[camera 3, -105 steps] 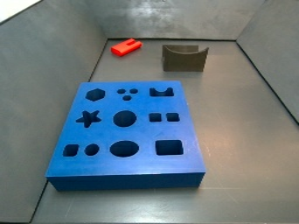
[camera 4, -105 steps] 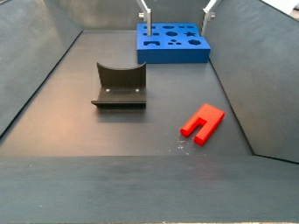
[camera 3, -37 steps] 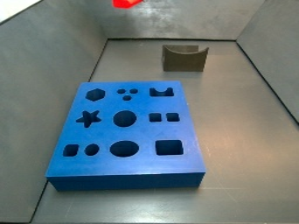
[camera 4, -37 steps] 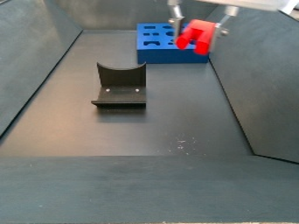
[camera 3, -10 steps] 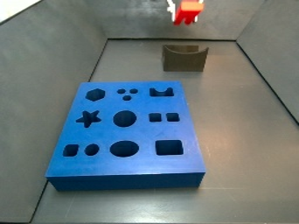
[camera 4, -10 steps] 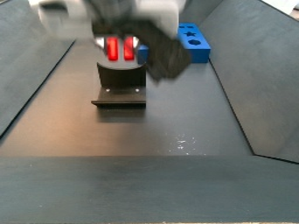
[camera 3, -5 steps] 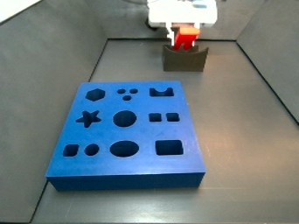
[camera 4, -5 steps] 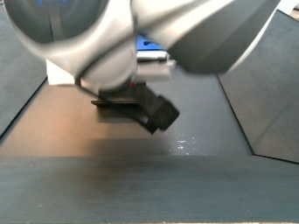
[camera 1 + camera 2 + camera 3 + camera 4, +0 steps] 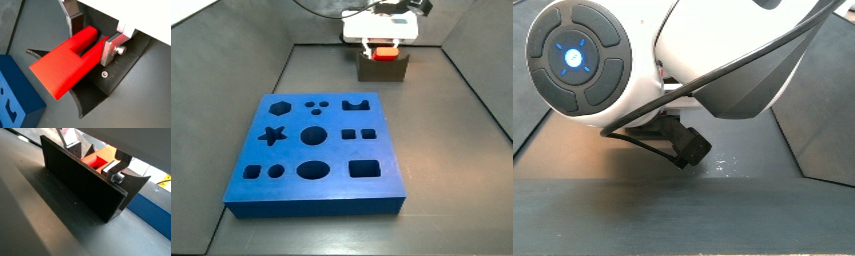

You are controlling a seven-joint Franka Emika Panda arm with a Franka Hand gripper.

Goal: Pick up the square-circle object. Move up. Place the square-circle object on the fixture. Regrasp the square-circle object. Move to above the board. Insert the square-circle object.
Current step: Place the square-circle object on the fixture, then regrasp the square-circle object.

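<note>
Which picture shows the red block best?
A wrist view: the red block fills the frame, clamped between the gripper fingers over the fixture. In another wrist view only a sliver peeks behind the fixture. A side view shows a small bit; in another the arm hides it.

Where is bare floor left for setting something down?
Free: the strip between the board and the fixture, plus floor right of the board. Crowded: at the fixture, where the end effector holds the square-circle object.

A dull grey floor [image 9: 445, 140] lies flat between sloping grey walls [image 9: 231, 45]; a few pale specks [image 9: 722, 166] mark it in a side view.
</note>
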